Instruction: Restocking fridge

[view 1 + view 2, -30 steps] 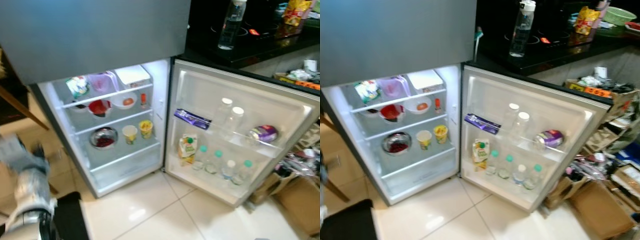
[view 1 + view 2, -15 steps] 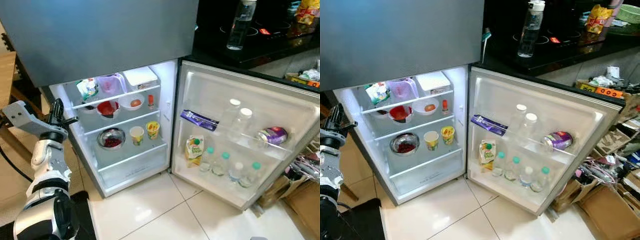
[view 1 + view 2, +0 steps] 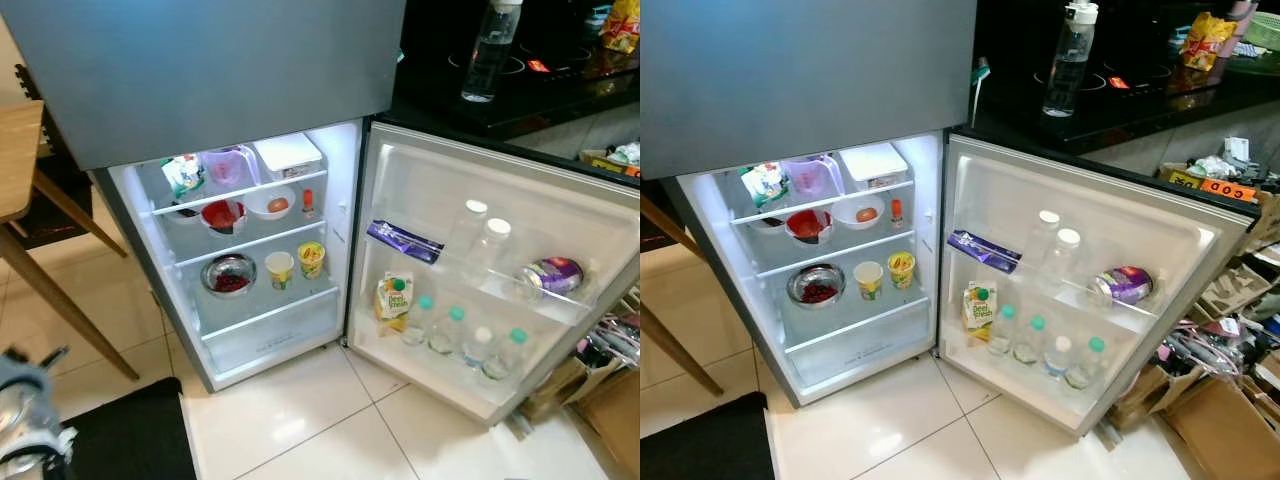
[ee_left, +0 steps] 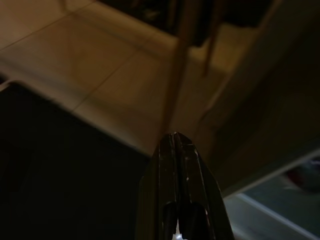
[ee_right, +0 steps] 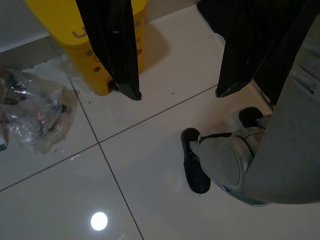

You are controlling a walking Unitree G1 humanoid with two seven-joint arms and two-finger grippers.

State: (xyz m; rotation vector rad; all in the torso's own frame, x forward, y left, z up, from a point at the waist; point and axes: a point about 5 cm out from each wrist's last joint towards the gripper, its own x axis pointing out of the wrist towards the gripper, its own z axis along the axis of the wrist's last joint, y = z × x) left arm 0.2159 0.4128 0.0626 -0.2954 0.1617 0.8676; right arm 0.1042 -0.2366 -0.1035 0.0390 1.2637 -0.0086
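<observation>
A grey fridge (image 3: 200,70) stands with its lower white door (image 3: 500,210) swung wide open to the right, the lit interior facing the room. On the top glass shelf sit a green and white packet (image 3: 182,175), a clear pink-tinted plastic jug (image 3: 226,166) and a flat white lidded box (image 3: 288,155). The shelf below holds a red bowl (image 3: 222,215), a white bowl with an orange-brown egg-like item (image 3: 271,203) and a small red-capped bottle (image 3: 307,203). Lower again are a steel bowl of dark red food (image 3: 230,275), a pale paper cup (image 3: 280,269) and a yellow printed cup (image 3: 312,259). In the door, a purple wrapped bar (image 3: 404,241) lies tilted beside two clear white-capped bottles (image 3: 480,235) and a purple can on its side (image 3: 551,275); the bottom rack holds a green and white juice carton (image 3: 395,299) and a row of four small water bottles (image 3: 460,335). A tall clear water bottle (image 3: 491,50) stands on the black counter beside the fridge. The left gripper (image 4: 176,150) hangs low over a dark mat, fingers pressed together and holding nothing. The right gripper (image 5: 177,92) hangs over white floor tiles with its fingers spread apart, near a yellow plastic bin (image 5: 92,50) and the robot's own foot (image 5: 220,160).
</observation>
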